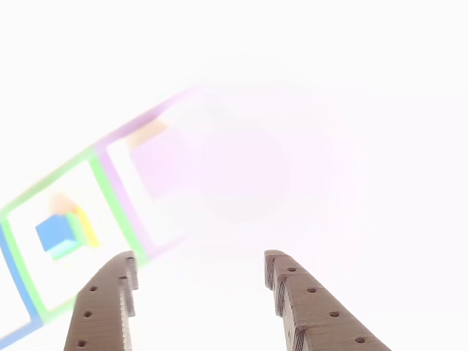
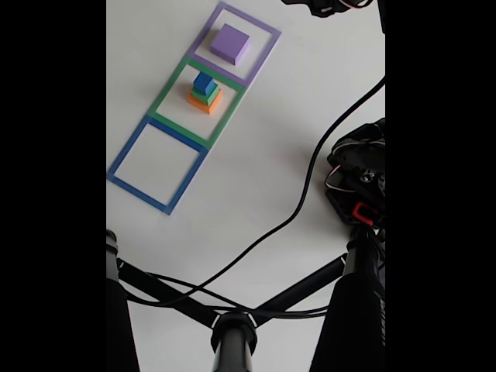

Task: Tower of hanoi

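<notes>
Three stacked cubes (image 2: pixel 204 92), blue over green over orange, purple slab (image 2: pixel 231 43) apart

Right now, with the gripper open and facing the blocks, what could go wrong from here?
1. The other view is badly overexposed; the purple block nearly washes out, so aiming the open gripper by it may miss.
2. The blue cube, green cube and orange cube stand stacked in the green outline; a clumsy grab could topple them.
3. A black cable crosses the table and might snag the arm.
</notes>
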{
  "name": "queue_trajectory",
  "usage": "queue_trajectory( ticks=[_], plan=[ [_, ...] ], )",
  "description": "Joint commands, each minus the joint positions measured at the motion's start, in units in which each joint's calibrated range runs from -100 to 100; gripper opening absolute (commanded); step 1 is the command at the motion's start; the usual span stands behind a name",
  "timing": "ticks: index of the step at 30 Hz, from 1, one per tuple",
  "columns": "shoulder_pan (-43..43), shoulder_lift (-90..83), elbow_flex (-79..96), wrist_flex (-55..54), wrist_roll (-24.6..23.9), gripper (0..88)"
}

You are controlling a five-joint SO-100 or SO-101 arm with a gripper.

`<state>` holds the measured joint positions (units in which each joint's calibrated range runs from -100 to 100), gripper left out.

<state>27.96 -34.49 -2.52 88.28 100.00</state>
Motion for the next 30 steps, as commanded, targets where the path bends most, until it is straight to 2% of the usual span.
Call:
queue_trajectory(
  ticks=[1,5,13,21,30],
  plan=[
    [3.59,-8.99,23.43,-20.51,0.0,31.3],
    [5.31,-13.11,43.52,-41.0,0.0,39.6],
    [3.97,-9.56,66.98,-73.14,0.0,40.1],
    [1.48,1.83,76.71,-97.68,0.0,40.4],
    [-2.07,18.78,78.71,-120.19,0.0,40.8]
  ],
)
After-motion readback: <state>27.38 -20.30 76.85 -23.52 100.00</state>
